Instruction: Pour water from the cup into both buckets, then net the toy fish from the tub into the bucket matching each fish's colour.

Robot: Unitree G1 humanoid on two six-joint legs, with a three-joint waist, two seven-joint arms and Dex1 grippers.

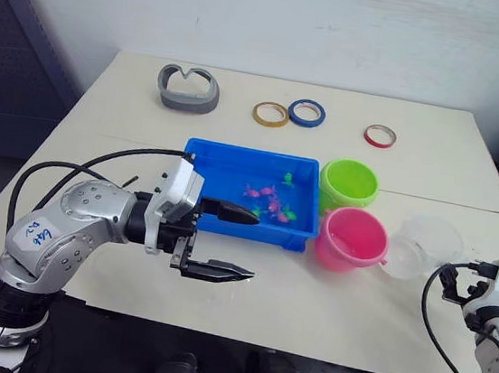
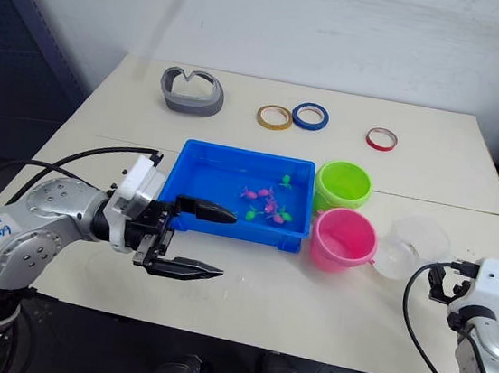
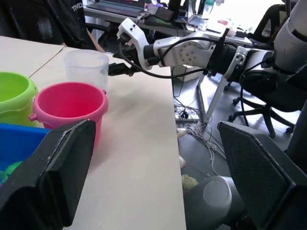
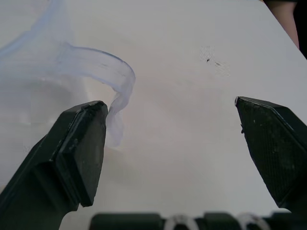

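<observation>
Left gripper (image 1: pixel 241 243): lower centre-left, jaws wide, holding nothing, at the tub's near edge | tub (image 1: pixel 200 160): centre, toy fish (image 1: pixel 270 204) inside | green bucket (image 1: pixel 348 183) and pink bucket (image 1: pixel 352 239): right of tub | cup (image 1: pixel 422 248): right, upright | right gripper (image 4: pixel 172 139): lower right, jaws wide beside the cup's handle.

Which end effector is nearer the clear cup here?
Right. The right end effector is open right beside the cup, one finger at its handle. The left end effector is open across the table, at the tub's front rim.
</observation>
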